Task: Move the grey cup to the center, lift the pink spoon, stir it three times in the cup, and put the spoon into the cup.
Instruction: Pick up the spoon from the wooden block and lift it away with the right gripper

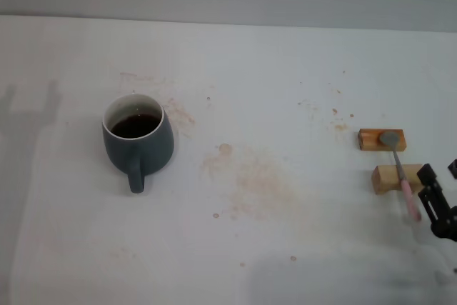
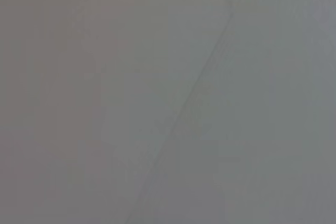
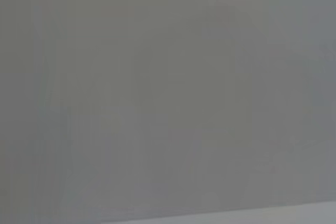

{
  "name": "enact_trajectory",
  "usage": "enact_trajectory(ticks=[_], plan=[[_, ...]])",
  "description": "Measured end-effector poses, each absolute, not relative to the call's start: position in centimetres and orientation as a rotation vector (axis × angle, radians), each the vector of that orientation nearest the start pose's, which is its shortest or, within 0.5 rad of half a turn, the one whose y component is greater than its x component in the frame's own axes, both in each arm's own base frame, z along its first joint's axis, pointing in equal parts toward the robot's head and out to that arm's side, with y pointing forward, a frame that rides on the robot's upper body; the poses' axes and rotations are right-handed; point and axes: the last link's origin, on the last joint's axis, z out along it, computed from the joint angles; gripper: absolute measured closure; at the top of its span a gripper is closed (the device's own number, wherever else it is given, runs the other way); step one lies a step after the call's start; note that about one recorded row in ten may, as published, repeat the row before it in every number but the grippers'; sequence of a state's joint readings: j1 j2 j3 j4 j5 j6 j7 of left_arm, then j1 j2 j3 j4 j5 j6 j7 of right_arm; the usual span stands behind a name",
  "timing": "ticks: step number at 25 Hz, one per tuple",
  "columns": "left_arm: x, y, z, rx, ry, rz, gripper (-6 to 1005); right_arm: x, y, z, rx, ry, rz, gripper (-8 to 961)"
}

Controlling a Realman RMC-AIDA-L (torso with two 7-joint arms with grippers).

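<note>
On the left part of the table (image 1: pixel 300 55) stands the cup (image 1: pixel 138 141), upright, with dark liquid inside and its handle turned toward the robot. It is not yet in the center, but I judge that picking up the spoon is the step in hand. The left tool is not in view. To move the cup well, the tool should take the cup firmly at the handle or the body and keep it level, moving slowly, because the liquid can spill. The middle of the table has only brownish stains, so nothing blocks the way. On the right, the spoon (image 1: pixel 400 169) lies across two wooden blocks (image 1: pixel 383 139), bowl on the far block, pink handle toward the robot. Just beside the handle is the right tool (image 1: pixel 440 208), at the table edge; I cannot tell if it is wide or narrow.
</note>
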State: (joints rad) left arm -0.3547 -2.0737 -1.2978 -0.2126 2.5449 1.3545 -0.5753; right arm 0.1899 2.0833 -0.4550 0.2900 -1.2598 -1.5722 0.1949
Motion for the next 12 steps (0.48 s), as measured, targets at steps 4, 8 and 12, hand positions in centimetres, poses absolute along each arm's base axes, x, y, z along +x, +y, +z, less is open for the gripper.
enact_trajectory(ticks=[4, 8, 12], plan=[[-33.5, 31.6, 4.2, -1.23, -0.718, -1.174, 171, 34.4, 17.9, -6.1, -1.707, 0.727, 0.834, 459], [-33.5, 31.6, 4.2, -1.23, -0.719, -1.171, 171, 34.4, 17.5, -6.3, -1.715, 0.74, 0.827, 459], [-33.6, 31.6, 4.1, -1.232, -0.726, -1.166, 171, 34.6, 17.2, -6.6, -1.726, 0.755, 0.813, 459]])
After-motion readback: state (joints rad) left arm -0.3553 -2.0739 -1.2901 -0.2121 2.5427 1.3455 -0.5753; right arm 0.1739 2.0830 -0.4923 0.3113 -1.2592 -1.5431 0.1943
